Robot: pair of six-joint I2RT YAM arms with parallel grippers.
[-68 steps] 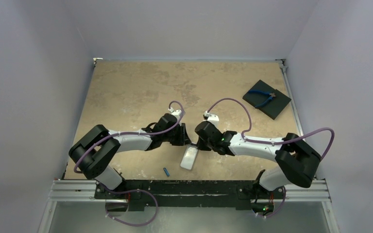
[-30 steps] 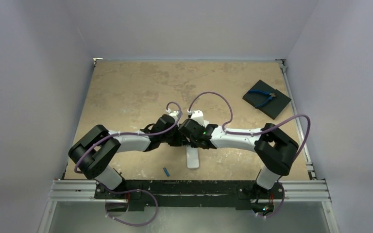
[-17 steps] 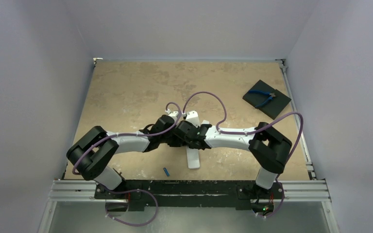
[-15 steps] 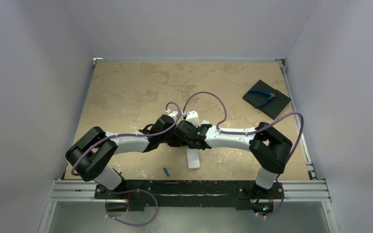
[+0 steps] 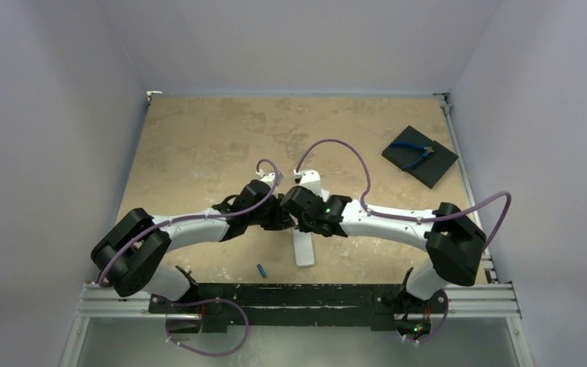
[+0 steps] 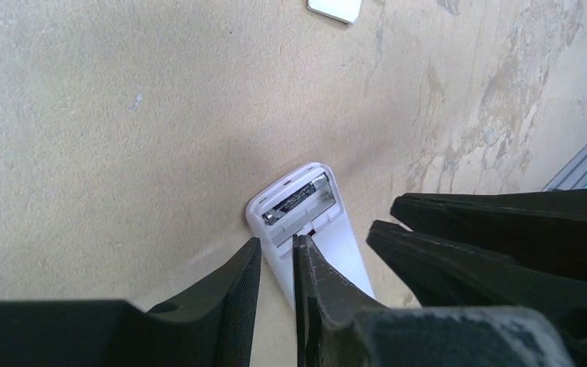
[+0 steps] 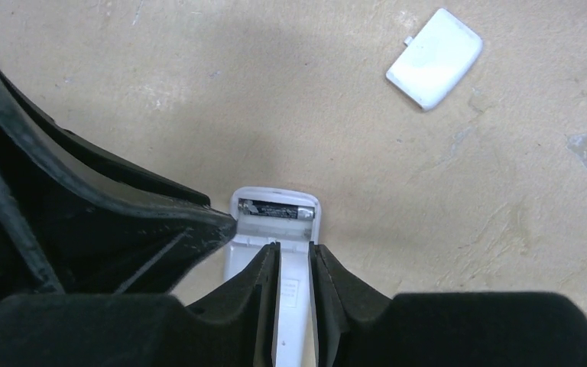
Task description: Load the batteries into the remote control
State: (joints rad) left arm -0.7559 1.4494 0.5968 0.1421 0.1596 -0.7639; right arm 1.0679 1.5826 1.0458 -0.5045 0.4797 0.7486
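Observation:
The white remote control point(image 5: 303, 251) lies back up near the front middle of the table, its battery bay open at the far end. A dark battery point(image 6: 298, 200) point(image 7: 275, 209) sits in the bay's far slot; the near slot is empty. The blue battery point(image 5: 261, 269) lies loose on the table, left of the remote. My left gripper point(image 5: 284, 222) point(image 6: 277, 243) stands narrow, slightly open above the remote's left edge at the bay. My right gripper point(image 5: 299, 224) point(image 7: 294, 248) hovers just behind the bay, slightly open, with only the remote's back showing between its fingers.
The white battery cover point(image 7: 434, 58) point(image 6: 335, 9) lies on the table beyond the remote. A black square pad point(image 5: 437, 170) with blue-handled pliers point(image 5: 413, 153) sits at the back right. Both grippers' fingers nearly touch over the remote.
The right jaws have parted and the right gripper has lifted a little. The dark battery stays in the bay. The left gripper has risen and drawn back a little from the remote.

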